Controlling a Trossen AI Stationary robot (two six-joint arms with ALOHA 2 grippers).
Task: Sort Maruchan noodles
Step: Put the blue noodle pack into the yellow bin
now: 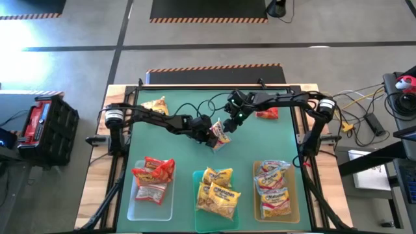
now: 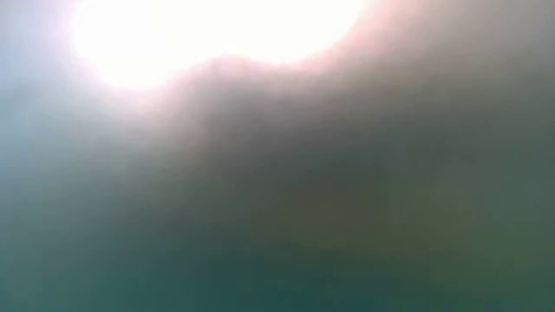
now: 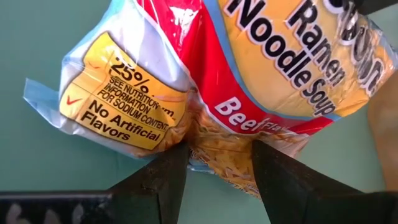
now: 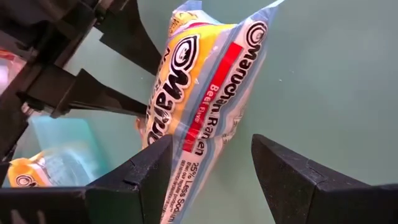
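A yellow, red and white Maruchan beef noodle packet (image 1: 221, 132) stands on edge over the middle of the green mat, with my left gripper (image 1: 214, 135) shut on it. My right gripper (image 1: 231, 122) comes in from the far right and is open. Its fingers stand on either side of the packet's far end, and I cannot tell whether they touch it. A yellow packet (image 1: 155, 104) lies flat on the mat at the far left, a red one (image 1: 268, 114) at the far right. The low view shows only glare. My left gripper pinches the packet between its two fingers (image 3: 168, 180) at one crinkled edge (image 3: 217, 146), beside the yellow "No Artificial Flavors" label. The fingers slant down from the table's left. The packet stands tilted on edge beyond them; whether its lower end rests on the mat cannot be told.
Three trays line the near edge: a clear one (image 1: 133, 207) with red packets, a teal one (image 1: 198, 221) with yellow packets, and an amber one (image 1: 257, 211) with white-labelled packets. Cables trail across the far half of the mat.
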